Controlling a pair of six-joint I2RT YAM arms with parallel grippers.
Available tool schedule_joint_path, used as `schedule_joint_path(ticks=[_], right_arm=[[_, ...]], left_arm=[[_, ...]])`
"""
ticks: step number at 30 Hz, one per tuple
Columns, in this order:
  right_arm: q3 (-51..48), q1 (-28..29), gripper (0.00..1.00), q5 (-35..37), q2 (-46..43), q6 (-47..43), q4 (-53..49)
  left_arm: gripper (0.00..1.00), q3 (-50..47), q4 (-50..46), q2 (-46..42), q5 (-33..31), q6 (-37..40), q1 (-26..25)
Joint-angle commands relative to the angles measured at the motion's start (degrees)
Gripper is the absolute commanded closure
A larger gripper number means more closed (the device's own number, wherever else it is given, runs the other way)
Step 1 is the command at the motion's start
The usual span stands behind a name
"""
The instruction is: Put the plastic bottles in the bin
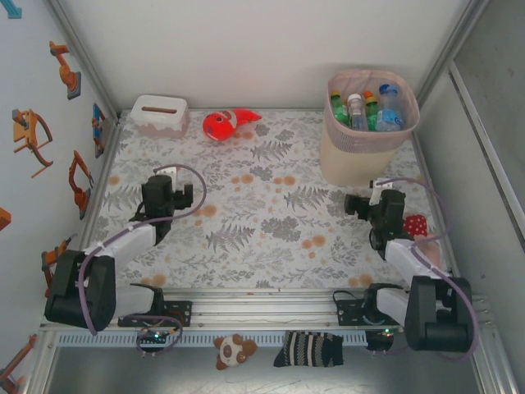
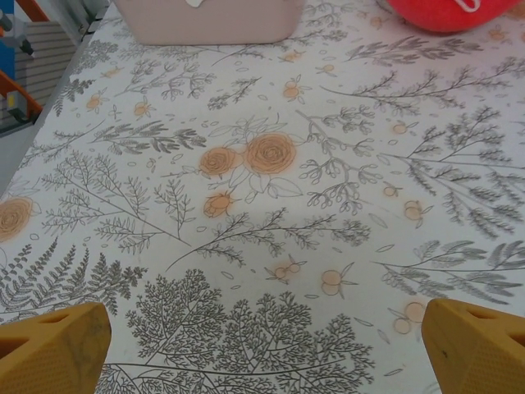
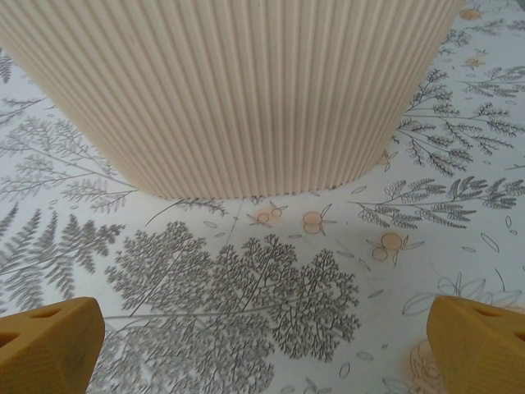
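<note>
Spreading wide with nothing between them, the yellow fingers (image 2: 51,349) of the left gripper (image 2: 262,357) are hovering over the bare floral tablecloth (image 2: 271,230), with the white tissue box (image 2: 209,20) and the red-orange fish toy (image 2: 459,12) lying well ahead at the far edge. The right gripper (image 3: 262,349) is likewise holding its fingers (image 3: 49,341) far apart and empty, facing the ribbed beige wall of the bin (image 3: 238,90) close in front of it. Seen from above, the bin is standing at the table's far right with its pink liner folded around the rim, and several plastic bottles (image 1: 365,111) are sitting inside it, caps up
</note>
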Motion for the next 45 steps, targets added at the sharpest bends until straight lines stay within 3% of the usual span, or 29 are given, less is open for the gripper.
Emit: schedule_joint_path(ticks=[1,15,20,45], right_arm=[[-1.8,0.4,0.01,2.7,4.2,-0.9,19.0],[1.4,0.4,0.0,2.7,23.4,-2.9,33.2],[2.5,0.3,0.0,3.7,23.1,-2.3,30.5],[3.9,-0.7,0.01,4.1,23.3,-0.8,27.9]], left_arm=[[0.03,-3.6,15.3,1.3,3.5,4.1,1.8],[0.03,-7.9,34.9,14.4,19.8,0.0,12.3],[0.03,-5.4,30.4,15.1,23.2,-0.6,13.8],[0.03,-4.6,28.6,15.1,20.8,-1.6,13.9]])
